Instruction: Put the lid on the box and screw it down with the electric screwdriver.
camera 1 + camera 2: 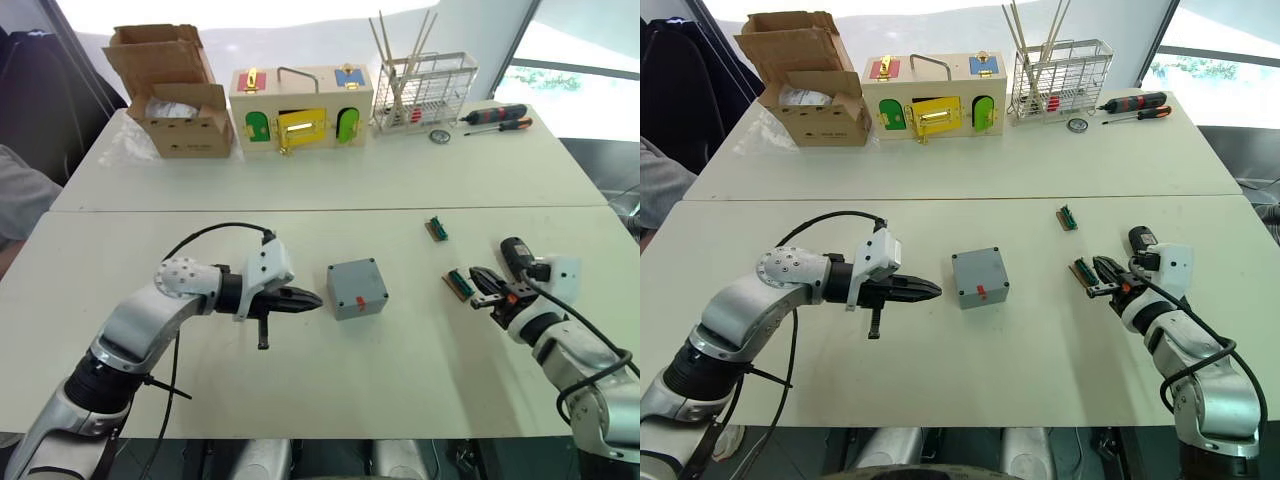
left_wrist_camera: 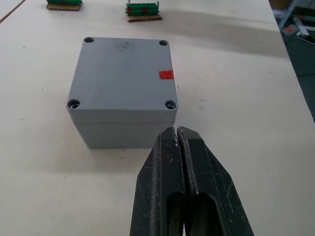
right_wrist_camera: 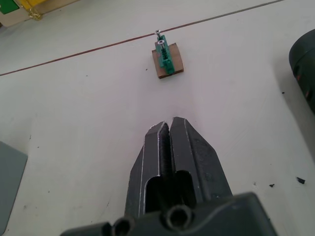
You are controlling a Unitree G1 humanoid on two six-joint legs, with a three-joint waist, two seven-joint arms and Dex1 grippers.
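The grey box (image 1: 357, 290) stands mid-table with the grey lid (image 2: 123, 73) lying flat on top of it; a seam runs between them and a screw hole shows in each lid corner. A red mark (image 2: 166, 74) sits at the lid's near edge. My left gripper (image 1: 318, 299) is shut and empty, its tips pointing at the box from a short gap to its left. Further right, my right gripper (image 1: 474, 275) is shut and empty, low over the table. The black electric screwdriver (image 1: 515, 250) lies just beside my right wrist, partly hidden by it.
Two green terminal blocks on brown bases (image 1: 435, 229) (image 1: 459, 283) lie near my right gripper. Along the far table stand a cardboard box (image 1: 180, 100), a wooden box with coloured doors (image 1: 300, 110), a wire rack (image 1: 425, 90) and hand screwdrivers (image 1: 495, 118). A person's sleeve (image 1: 15, 195) shows at the left edge.
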